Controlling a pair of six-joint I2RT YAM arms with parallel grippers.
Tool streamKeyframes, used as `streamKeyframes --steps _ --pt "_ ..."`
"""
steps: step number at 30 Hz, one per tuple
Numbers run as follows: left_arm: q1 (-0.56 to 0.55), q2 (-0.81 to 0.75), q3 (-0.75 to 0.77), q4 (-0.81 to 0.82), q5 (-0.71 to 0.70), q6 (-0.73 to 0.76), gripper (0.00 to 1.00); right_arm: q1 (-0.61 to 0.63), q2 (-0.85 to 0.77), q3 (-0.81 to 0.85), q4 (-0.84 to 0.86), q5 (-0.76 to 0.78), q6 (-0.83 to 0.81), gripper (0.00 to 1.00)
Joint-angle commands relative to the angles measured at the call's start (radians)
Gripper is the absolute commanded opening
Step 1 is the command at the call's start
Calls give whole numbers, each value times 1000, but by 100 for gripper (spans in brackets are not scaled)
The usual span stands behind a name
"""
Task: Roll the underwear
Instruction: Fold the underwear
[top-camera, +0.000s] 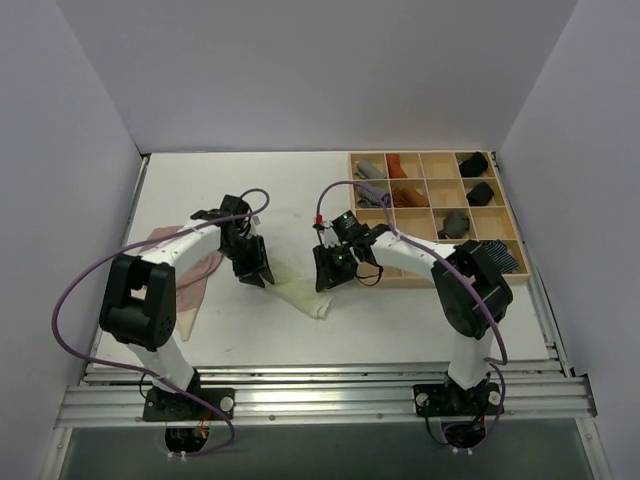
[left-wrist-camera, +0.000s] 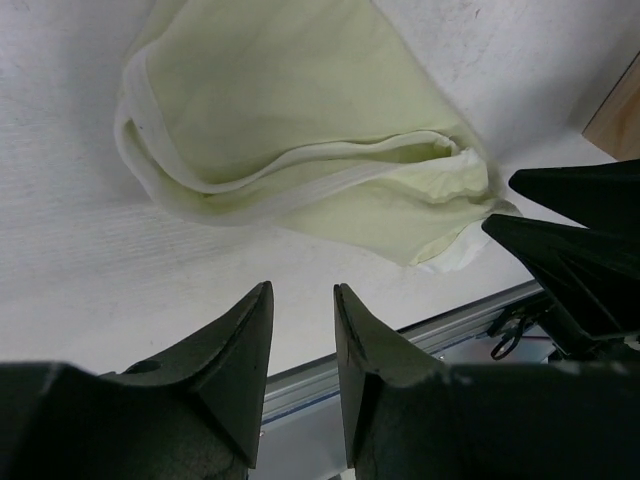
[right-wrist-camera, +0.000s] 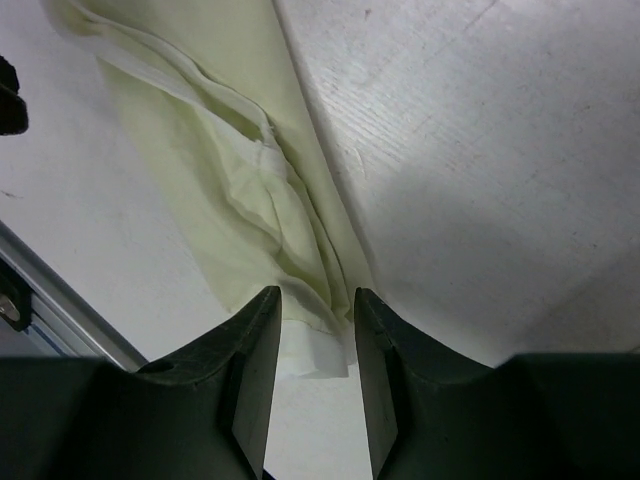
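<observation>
The pale yellow-green underwear (top-camera: 300, 292) lies folded into a long strip on the white table between my two grippers. My left gripper (top-camera: 255, 270) hovers at its left end, open and holding nothing (left-wrist-camera: 303, 295), with the cloth (left-wrist-camera: 300, 130) lying just beyond the fingertips. At the strip's other end my right gripper (top-camera: 328, 272) stands open (right-wrist-camera: 316, 300); the bunched end of the cloth (right-wrist-camera: 270, 220) reaches in between its fingertips, and the jaws stand apart from it. The dusty pink underwear (top-camera: 203, 272) lies flat at the left, partly hidden under my left arm.
A wooden compartment tray (top-camera: 435, 215) at the back right holds grey, rust and black rolls, with a blue-striped roll (top-camera: 497, 256) at its near right corner. An aluminium rail (top-camera: 320, 385) runs along the table's near edge. White walls close in three sides.
</observation>
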Motion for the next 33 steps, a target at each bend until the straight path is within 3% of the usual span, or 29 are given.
streamKeyframes --steps 1,7,12,17,20,25,33 --pt "-2 7 -7 89 67 -40 39 12 -6 -32 -24 21 -23 32" --pt "-4 79 4 148 69 -51 38 46 -49 -130 36 32 52 31" --pt "-2 218 152 91 32 -11 39 176 -115 -212 123 98 182 31" --pt "1 240 260 74 32 10 40 318 -167 -296 232 185 398 31" --pt "1 170 280 65 35 12 42 346 -207 -324 257 199 473 31" --pt "24 -37 199 48 27 -23 46 357 -230 -255 163 221 425 31" --pt "-1 -381 -203 72 -37 -213 46 336 -154 58 -42 207 340 32"
